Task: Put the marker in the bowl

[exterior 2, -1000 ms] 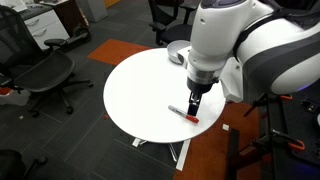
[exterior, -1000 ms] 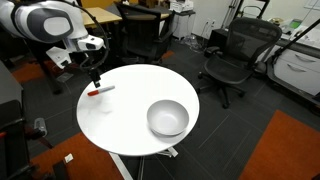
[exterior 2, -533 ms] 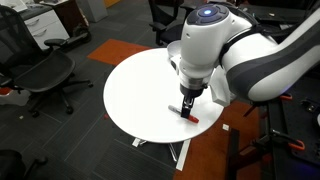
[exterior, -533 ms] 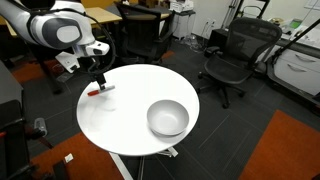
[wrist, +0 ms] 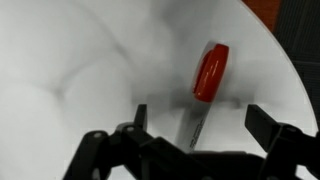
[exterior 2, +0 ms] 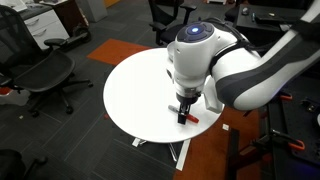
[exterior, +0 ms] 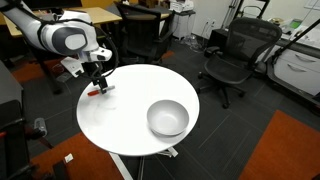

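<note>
**Gripper over the marker, 3 views.** The round white table [exterior: 130,95] carries 2 things: the marker [exterior: 96,92] and the bowl [exterior: 167,118]. The marker lies flat close to the table's edge, on the side nearest the arm. The bowl stands upright well apart from it, toward the opposite edge. The gripper [exterior: 97,84] points down directly above the marker. In an exterior view the gripper [exterior 2: 183,110] sits low over the white barrel, and the marker's [exterior 2: 190,119] red cap sticks out beside it toward the table's edge. In the wrist view the gripper [wrist: 200,122] is spread wide. Its 2 fingers [wrist: 262,124] stand on either side of the barrel without touching it, and the marker's [wrist: 210,72] cap lies beyond the fingertips. Whether the fingertips touch the table cannot be told.
</note>
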{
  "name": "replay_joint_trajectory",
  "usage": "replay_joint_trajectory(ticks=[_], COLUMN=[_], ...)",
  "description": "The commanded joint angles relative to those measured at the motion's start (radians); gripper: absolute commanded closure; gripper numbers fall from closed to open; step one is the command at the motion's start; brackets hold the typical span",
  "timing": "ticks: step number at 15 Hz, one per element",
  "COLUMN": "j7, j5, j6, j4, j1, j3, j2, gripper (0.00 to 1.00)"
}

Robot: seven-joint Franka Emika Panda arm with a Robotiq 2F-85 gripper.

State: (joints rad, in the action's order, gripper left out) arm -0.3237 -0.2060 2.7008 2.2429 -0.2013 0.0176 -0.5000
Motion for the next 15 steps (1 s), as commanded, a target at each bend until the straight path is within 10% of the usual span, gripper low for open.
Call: replay_joint_trajectory(ticks=[1, 12, 15], j7=[0.003, 0.014, 0.03], j5=[0.031, 0.057, 0.066], j6=[0.02, 0.038, 0.022], j4=[-0.026, -0.032, -0.018], j1=[-0.024, -0.034, -0.026], j3=[-0.018, -0.013, -0.005], j2=[-0.031, -0.039, -0.016], gripper=[0.0, 0.88, 0.96])
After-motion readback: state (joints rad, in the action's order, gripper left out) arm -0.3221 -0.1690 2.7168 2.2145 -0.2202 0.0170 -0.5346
